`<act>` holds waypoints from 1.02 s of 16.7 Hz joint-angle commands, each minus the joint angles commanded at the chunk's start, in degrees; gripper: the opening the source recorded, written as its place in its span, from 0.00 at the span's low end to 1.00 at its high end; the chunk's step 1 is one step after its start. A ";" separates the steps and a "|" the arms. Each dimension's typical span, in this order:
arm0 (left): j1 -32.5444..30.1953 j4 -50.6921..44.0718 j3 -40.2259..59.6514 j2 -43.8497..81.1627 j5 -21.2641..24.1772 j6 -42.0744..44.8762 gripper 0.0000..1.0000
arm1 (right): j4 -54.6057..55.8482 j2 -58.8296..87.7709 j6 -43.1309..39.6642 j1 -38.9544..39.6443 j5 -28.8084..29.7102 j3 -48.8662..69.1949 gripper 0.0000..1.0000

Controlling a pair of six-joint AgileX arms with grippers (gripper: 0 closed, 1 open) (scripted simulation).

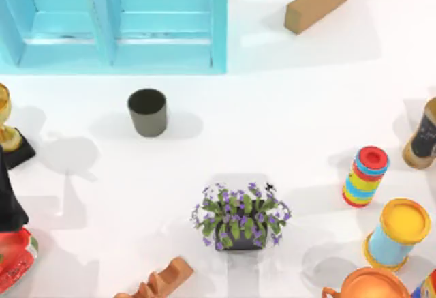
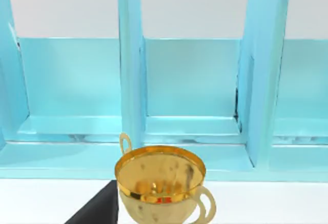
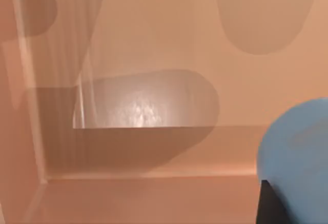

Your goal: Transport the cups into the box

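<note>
One cup (image 1: pixel 147 112), dark olive-grey and handleless, stands upright on the white table just in front of the box's near wall. The box (image 1: pixel 218 22) is large and light cyan with upright walls and a middle divider, at the table's far left; the left wrist view looks into the box's compartments (image 2: pixel 192 80). A dark part of my left arm (image 1: pixel 8 199) shows at the table's left edge, well left of the cup. The right wrist view is tinted orange, with a light blue rounded shape (image 3: pixel 300 157) that I cannot identify.
A gold trophy (image 1: pixel 5 124) (image 2: pixel 160 180) stands at the left edge. A purple-flowered plant (image 1: pixel 240 217) sits front centre. A striped stacked cylinder (image 1: pixel 365 175), a yellow-lidded can (image 1: pixel 398 233), an orange pot (image 1: pixel 371 286) and a dark can (image 1: pixel 424 134) crowd the right. A tan block (image 1: pixel 317 1) lies at the back, right of centre.
</note>
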 joint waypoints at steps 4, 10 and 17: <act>0.00 0.00 0.00 0.00 0.00 0.00 1.00 | 0.18 0.02 -0.03 -0.03 0.00 -0.17 0.00; 0.00 0.00 0.00 0.00 0.00 0.00 1.00 | 0.18 0.02 -0.03 -0.03 0.00 -0.17 0.45; 0.00 0.00 0.00 0.00 0.00 0.00 1.00 | 0.18 0.02 -0.03 -0.03 0.00 -0.17 0.98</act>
